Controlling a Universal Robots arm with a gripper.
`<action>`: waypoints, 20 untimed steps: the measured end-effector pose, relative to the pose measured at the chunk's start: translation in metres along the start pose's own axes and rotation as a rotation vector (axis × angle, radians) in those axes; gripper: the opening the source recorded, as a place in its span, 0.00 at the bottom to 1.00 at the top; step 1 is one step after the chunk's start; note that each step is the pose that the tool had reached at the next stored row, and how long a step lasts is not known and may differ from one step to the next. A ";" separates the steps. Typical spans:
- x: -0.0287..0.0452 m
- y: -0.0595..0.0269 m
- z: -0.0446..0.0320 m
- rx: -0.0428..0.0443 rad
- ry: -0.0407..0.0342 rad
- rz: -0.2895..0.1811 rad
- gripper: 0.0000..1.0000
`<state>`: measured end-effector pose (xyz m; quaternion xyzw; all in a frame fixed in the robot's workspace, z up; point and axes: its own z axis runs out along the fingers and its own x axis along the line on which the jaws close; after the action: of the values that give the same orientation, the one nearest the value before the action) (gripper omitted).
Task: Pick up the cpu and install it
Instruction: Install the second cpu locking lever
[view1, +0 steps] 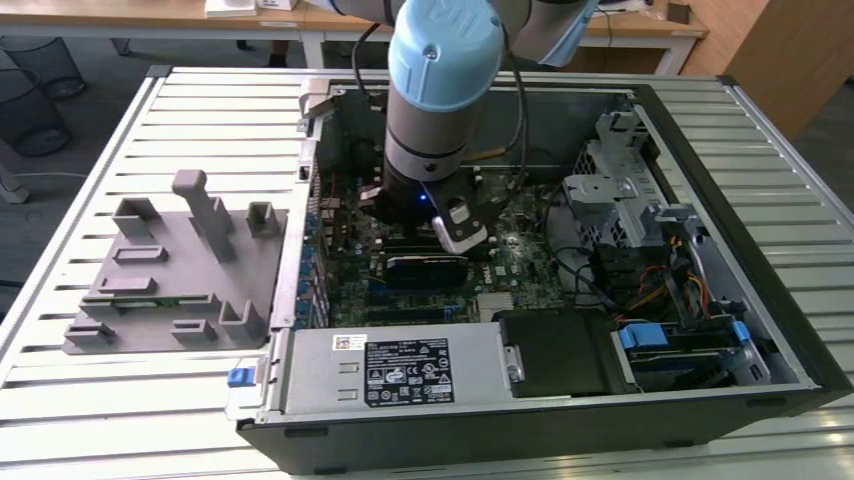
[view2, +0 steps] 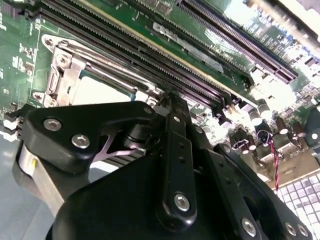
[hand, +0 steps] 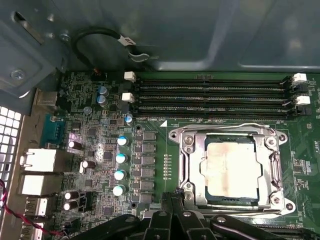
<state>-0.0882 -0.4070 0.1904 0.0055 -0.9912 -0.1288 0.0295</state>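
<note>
Tool (hand: 172, 200), closed and empty, hovers beside the cpu (hand: 230, 169) seated in its socket frame (hand: 186, 165).

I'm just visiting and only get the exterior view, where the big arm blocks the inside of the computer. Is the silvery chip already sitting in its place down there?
Observer: Yes. In the first wrist view the cpu lies flat inside the socket frame, silvery top up.
Visitor: So is the arm holding it?
Observer: It doesn't look so. The gripper is by one corner of the frame, off the chip's top.
Visitor: Is there anything next to the socket?
Observer: Four long memory slots run alongside it, with no sticks in them.
</note>
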 end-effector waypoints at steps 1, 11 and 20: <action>0.0001 0.0000 0.0000 -0.0001 0.0000 0.000 0.11; 0.0015 0.0059 -0.0222 -0.0002 -0.0001 0.000 0.11; 0.0021 0.0092 -0.0347 -0.0005 -0.0001 0.000 0.11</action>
<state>-0.0882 -0.4070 0.2264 0.0055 -0.9912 -0.1290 0.0294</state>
